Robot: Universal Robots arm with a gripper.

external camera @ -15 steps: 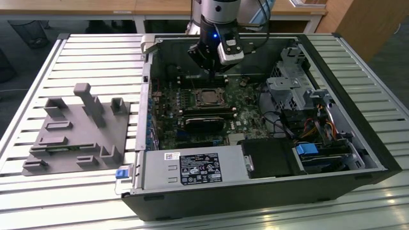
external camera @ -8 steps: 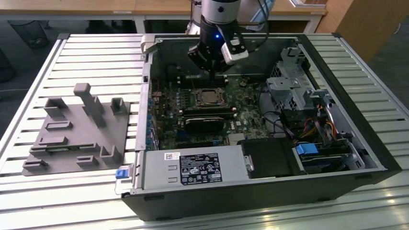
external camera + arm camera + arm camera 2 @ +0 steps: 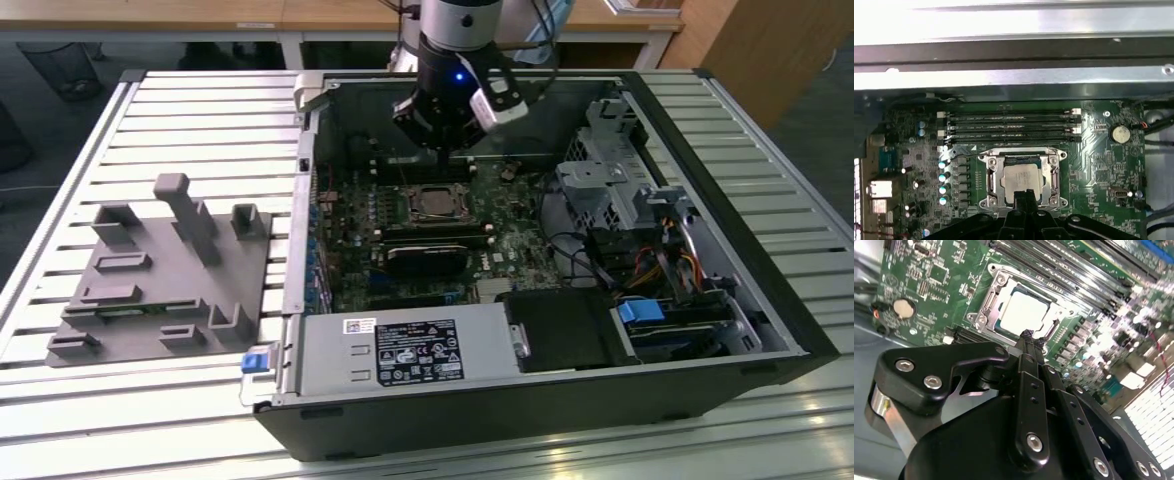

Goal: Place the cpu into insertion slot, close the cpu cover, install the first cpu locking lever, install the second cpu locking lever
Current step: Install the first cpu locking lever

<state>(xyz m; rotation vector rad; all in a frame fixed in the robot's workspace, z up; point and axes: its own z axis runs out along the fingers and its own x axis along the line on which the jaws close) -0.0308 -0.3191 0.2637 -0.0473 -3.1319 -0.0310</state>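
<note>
End effector point(image 3: 449, 160) hangs inside the open pc case point(image 3: 667, 130), fingers clenched w/ nothing btwn them and tips by the rim of the insertion slot point(image 3: 983, 202); contact unclear. We see the cpu point(image 3: 1021, 179) seated in it, cpu cover point(image 3: 996, 180) flat over its edges. Memory slots point(image 3: 1011, 125) crowd the far side, a black block point(image 3: 430, 258) the near side. Room is open above.

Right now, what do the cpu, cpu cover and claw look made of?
cpu: metal top, dull silver-grey, soft even sheen.
cpu cover: likely stamped steel, bright, sharp glints on its edges.
claw: black, matte, probably anodised metal or hard plastic; silver screw heads show.
</note>
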